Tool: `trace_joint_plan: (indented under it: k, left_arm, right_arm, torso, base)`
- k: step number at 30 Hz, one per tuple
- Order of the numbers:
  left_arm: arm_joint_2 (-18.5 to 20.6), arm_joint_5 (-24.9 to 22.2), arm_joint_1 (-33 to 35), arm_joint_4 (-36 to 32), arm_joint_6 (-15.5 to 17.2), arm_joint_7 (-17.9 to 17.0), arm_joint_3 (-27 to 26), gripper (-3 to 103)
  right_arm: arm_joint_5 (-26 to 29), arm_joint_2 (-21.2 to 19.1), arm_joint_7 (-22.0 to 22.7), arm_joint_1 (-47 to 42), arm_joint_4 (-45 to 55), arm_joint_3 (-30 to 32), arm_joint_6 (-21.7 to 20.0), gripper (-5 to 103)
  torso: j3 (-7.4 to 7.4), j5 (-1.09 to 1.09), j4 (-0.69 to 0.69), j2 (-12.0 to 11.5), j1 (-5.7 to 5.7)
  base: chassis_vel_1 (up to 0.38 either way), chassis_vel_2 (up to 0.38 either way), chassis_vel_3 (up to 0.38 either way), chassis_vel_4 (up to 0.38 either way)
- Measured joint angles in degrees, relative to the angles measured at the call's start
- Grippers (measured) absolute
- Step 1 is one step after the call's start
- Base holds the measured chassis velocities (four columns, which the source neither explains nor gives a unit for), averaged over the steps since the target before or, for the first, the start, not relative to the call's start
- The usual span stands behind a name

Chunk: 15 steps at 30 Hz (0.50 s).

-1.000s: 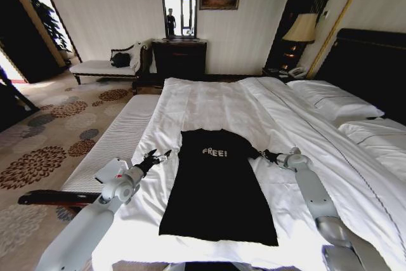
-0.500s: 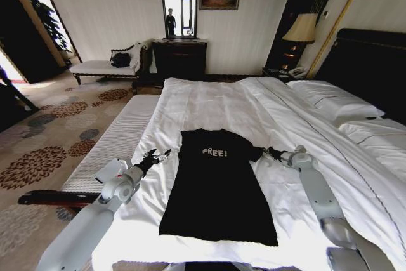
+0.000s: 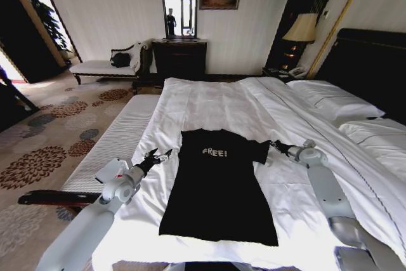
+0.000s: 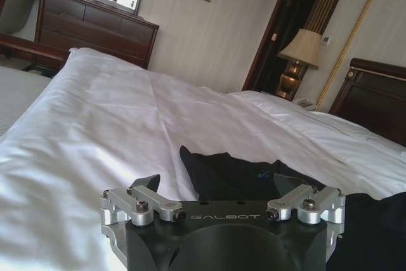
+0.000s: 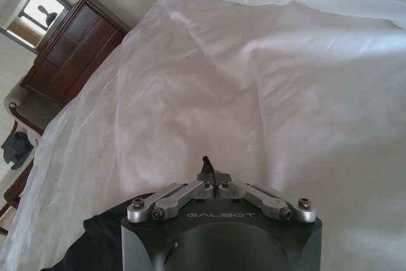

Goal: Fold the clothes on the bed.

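The clothes point(image 3: 216, 182), a black T-shirt with white "FREE!" lettering, lie flat and chest-up on the white duvet of the bed point(image 3: 209, 103). My right gripper point(image 3: 274, 146) is at the shirt's right sleeve, which is drawn out sideways, and its fingers are shut at the sleeve's edge. In the right wrist view the right gripper point(image 5: 212, 171) has its fingers closed together, with black fabric point(image 5: 95, 239) beside its body. My left gripper point(image 3: 158, 155) hovers open just off the shirt's left shoulder. The left wrist view shows the left gripper point(image 4: 219, 188) spread before the dark cloth point(image 4: 228, 169).
A pale cushioned bench point(image 3: 117, 138) runs along the bed's left side, with patterned carpet beyond it. Pillows point(image 3: 330, 96) and the dark headboard point(image 3: 371, 68) are on the right. A dresser point(image 3: 179, 58) and a lamp point(image 3: 301, 30) stand at the far wall.
My right gripper has moved right and slightly away from me, and the shirt's right sleeve has spread outward with it. The left arm has not moved.
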Motion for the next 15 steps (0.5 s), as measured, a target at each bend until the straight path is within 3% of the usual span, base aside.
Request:
trace_joint_plan:
  k: [15]
  left_arm:
    - [0.0, 0.0, 0.2, -0.6, 0.1, 0.0, 0.0, 100]
  right_arm:
    - [-1.2, -0.3, -0.1, -2.3, 2.5, 0.4, 0.3, 0]
  torso:
    - [0.00, -0.01, 0.01, 0.0, 0.00]
  base:
    - [0.000, 0.000, 0.000, 0.000]
